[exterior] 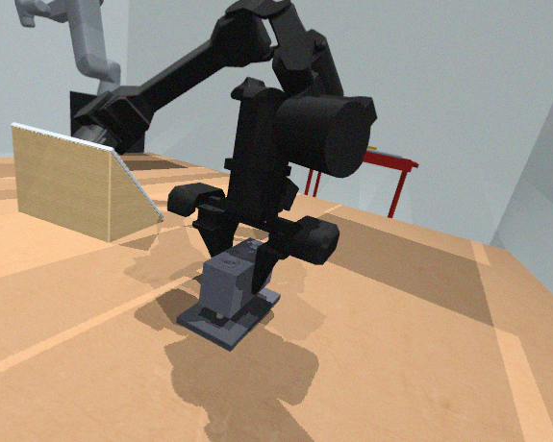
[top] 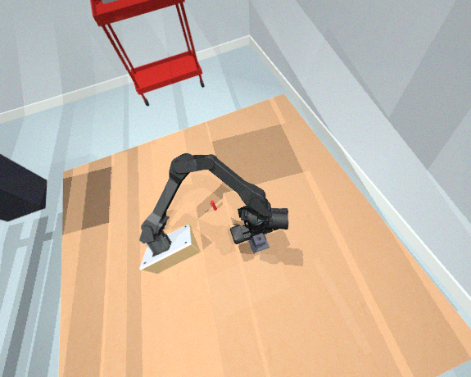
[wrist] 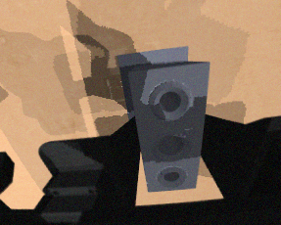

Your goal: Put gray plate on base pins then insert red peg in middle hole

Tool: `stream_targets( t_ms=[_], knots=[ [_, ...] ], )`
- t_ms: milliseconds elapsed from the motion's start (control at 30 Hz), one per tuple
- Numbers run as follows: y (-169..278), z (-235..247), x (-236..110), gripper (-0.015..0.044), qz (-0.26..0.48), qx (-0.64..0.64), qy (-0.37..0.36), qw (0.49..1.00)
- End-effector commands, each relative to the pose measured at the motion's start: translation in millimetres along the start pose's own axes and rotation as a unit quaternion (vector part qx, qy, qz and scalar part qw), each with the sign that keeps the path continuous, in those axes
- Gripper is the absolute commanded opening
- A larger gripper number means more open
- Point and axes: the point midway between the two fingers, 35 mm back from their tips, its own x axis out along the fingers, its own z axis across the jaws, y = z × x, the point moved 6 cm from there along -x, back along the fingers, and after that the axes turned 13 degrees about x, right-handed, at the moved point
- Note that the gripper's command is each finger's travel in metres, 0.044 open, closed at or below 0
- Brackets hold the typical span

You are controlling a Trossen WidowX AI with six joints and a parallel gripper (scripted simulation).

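My gripper [top: 255, 236] [exterior: 236, 270] [wrist: 161, 116] is shut on the gray plate [top: 259, 238] [exterior: 224, 281] [wrist: 171, 122], a thick block with three holes in a row along its top. I hold it level just over the flat gray base [top: 261, 247] [exterior: 229, 333] [wrist: 162, 55], with a small gap left. One pale pin [exterior: 218, 316] shows under the plate's near end; the other pin is hidden. The red peg [top: 214, 205] stands on the table behind and left of the gripper; the arm hides it in the other views.
The arm's wooden mounting block [top: 181, 246] [exterior: 63, 187] stands to the left. A red cart [top: 165, 71] [exterior: 390, 163] is beyond the table's far edge, and a dark box [top: 9, 188] is off its left side. A wall runs along the right.
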Motion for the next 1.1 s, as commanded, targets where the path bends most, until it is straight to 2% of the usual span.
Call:
stream_targets(
  t_ms=[0,400,933,967,1067],
  knots=[
    [1.8,0.7,7.4,0.0,-0.002,0.006,-0.002,1.0],
    [-0.3,0.3,9.2,0.0,0.0,0.0,-0.001,1.0],
    [-0.3,0.3,9.2,0.042,0.0,0.0,-0.001,1.0],
    [-0.3,0.3,9.2,0.044,0.0,0.0,-0.001,1.0],
    [-0.3,0.3,9.2,0.044,0.0,0.0,-0.001,1.0]
  ],
)
